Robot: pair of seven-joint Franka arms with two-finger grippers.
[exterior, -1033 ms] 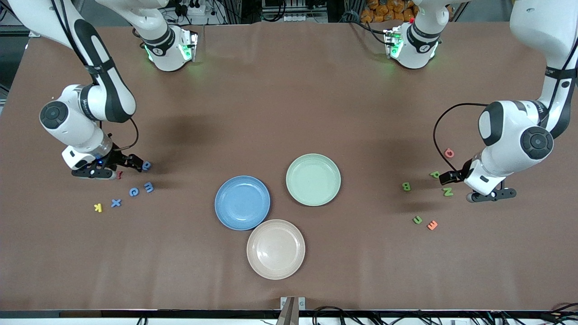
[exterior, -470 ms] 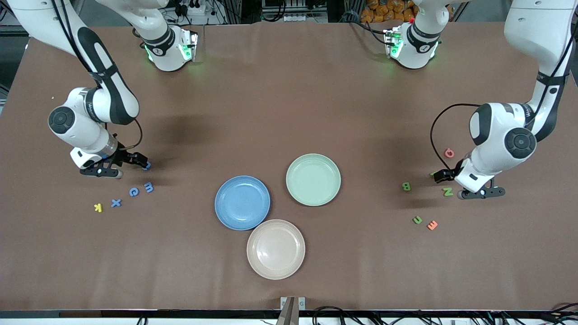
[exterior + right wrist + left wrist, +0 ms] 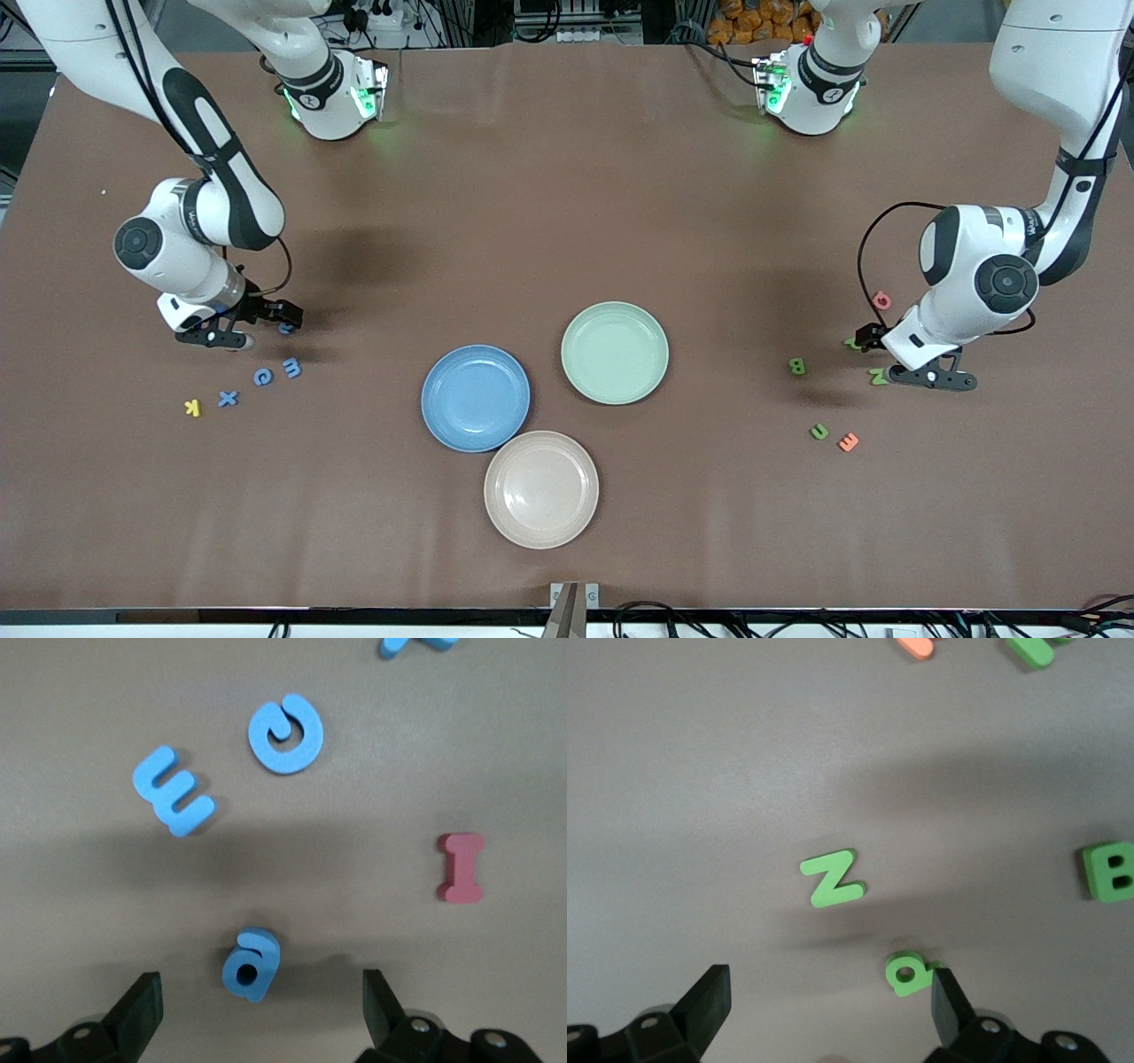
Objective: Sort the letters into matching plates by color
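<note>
Two end effectors hover wide open, nothing held: right end effector (image 3: 257,1010) over blue letter a (image 3: 251,963), left end effector (image 3: 828,1010) beside green P (image 3: 907,972). Blue plate (image 3: 443,416) and green plate (image 3: 585,381) sit mid-tabletop, empty. Next: descend, straddle, pinch.

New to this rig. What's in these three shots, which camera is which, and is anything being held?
Two white robot arms work at a brown table. The wide shot looks down from a high camera facing them; the two close-ups come from cameras on each wrist. The right gripper hangs open over blue letters; the left gripper hangs open over green letters. Nothing is held. A blue plate, green plate and beige plate sit mid-table, all without letters. Red, pink, yellow and orange letters lie among the others.
</note>
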